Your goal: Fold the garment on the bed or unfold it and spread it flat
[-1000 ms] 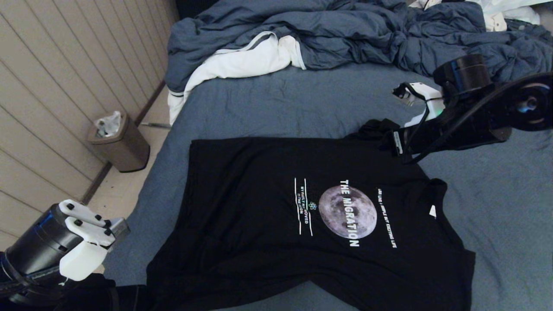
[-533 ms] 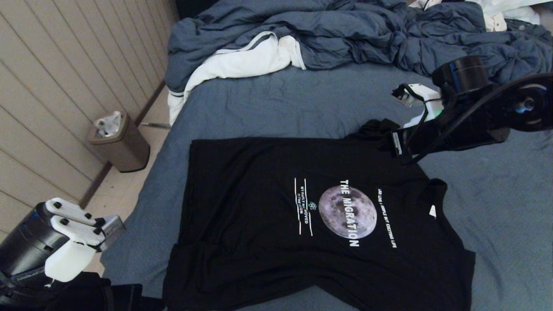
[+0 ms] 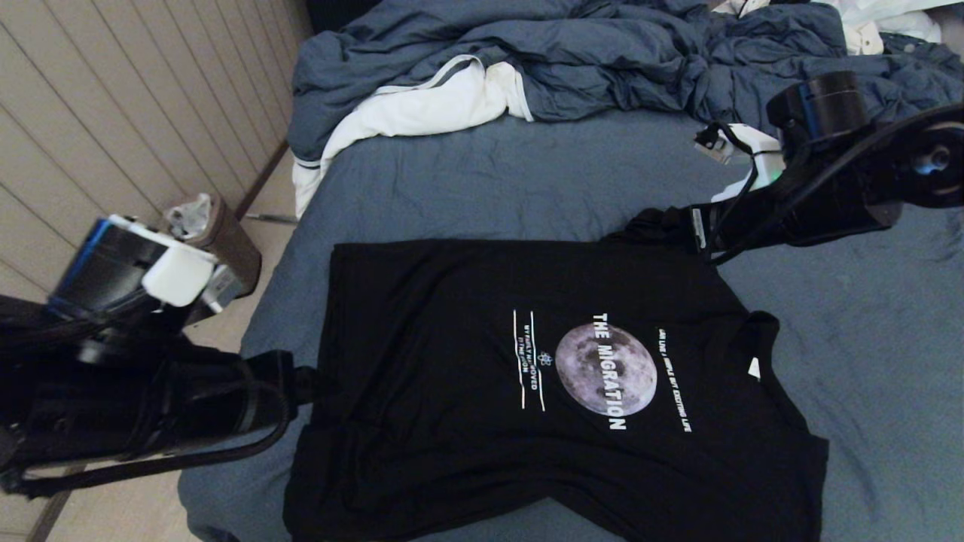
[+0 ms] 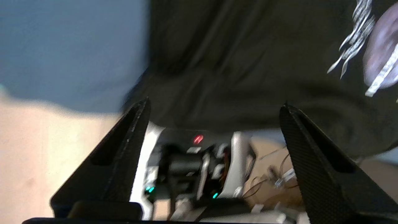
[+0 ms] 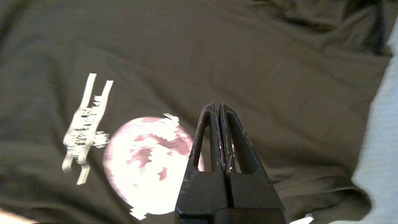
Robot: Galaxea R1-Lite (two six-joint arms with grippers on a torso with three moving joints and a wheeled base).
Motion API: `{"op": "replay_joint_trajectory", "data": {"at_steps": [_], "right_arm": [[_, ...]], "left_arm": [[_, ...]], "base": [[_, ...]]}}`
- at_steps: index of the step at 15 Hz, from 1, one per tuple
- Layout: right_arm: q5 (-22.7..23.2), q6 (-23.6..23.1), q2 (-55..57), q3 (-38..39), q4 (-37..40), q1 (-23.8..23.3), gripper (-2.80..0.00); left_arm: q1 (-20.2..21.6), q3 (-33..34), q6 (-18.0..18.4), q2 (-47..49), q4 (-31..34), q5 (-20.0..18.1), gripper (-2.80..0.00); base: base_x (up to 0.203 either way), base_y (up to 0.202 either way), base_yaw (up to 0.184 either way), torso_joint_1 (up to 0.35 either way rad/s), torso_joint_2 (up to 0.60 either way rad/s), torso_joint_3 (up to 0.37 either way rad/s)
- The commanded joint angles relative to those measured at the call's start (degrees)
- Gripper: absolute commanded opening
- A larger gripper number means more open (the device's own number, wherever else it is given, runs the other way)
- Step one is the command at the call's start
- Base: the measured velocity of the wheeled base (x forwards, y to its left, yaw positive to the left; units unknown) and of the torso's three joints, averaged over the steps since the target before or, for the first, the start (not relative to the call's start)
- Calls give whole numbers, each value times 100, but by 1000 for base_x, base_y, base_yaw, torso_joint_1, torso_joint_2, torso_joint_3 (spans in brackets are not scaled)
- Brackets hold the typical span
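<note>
Garment [image 3: 527, 376] first: a black short-sleeved T-shirt lying print-up on the bed [image 3: 482, 181], near the mattress's near edge, its hem toward the robot's left and its collar toward the right. The chest shows a grey moon with white "THE MIGRATION" lettering across it. Most of the cloth is spread fairly flat, though the near hem corner is rumpled and the far sleeve is bunched up at the right tool. The left tool [image 4: 214, 105] sits at the hem side, at the edge of the shirt; from its wrist camera its two dark fingers [image 4: 124, 146] stand wide apart with nothing between them, the black cloth lying beyond the tips. The right tool [image 5: 217, 109] is over the far sleeve by the shoulder; its fingers are pressed together tip to tip, and the wrist camera shows them above the printed chest with no cloth visibly caught between them. At the head of the bed lies a rumpled blue-grey duvet [image 3: 602, 53] with a white cloth [image 3: 422, 113] with grey trim spilling out of it over the mattress edge. On the floor beside the bed, against the panelled wall [image 3: 113, 113], stands a small brown waste bin [image 3: 230, 248] with a pale crumpled bag or liner [image 3: 188, 211] sticking out of its top.
</note>
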Motion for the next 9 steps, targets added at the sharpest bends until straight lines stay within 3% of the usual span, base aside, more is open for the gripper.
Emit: {"op": "replay_joint_trajectory", "data": {"at_steps": [1,5,9], "right_arm": [[77,192,173,-279,301,21,-280],[88,194,238,-310,364,7,-280],[85,186,77,-196,369,-23,-280]], "left_arm": [[41,-347,-21,1139,-427,-111,0],[46,-1627,-5,2039,-736,-346,0],[18,-2099,117,2019,-566,-375,0]], "base": [[0,0,0,0,0,0],[0,0,0,0,0,0],[0,0,0,0,0,0]]}}
